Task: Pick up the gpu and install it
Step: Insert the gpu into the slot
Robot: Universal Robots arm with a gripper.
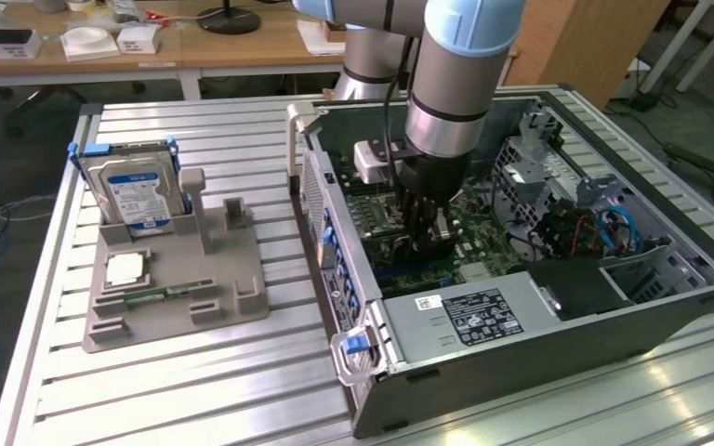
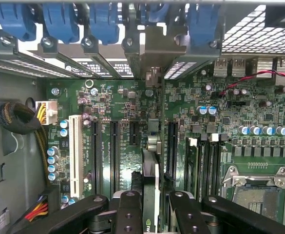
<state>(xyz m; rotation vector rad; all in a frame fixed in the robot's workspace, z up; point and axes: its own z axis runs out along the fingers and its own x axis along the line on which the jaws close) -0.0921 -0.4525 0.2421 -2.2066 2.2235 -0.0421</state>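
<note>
Our black gripper (image 2: 152, 214) clamps the thin flat black gpu (image 2: 150, 165) edge-on over the green motherboard (image 2: 259, 112); seating, we judge, needs squareness.

One surface (image 1: 183, 400) is carrying one open computer case (image 1: 556, 325) and one grey holder (image 1: 190, 302). The holder is carrying three items: one hard drive (image 1: 134, 190), one green memory stick (image 1: 165, 290) and one square chip (image 1: 127, 268). One arm (image 1: 456, 65) is reaching into the case. One tool (image 2: 154, 204) is clamping one gpu (image 2: 151, 170). One motherboard (image 2: 127, 97) is showing one white slot (image 2: 75, 151) and one processor socket (image 2: 254, 192).
</note>
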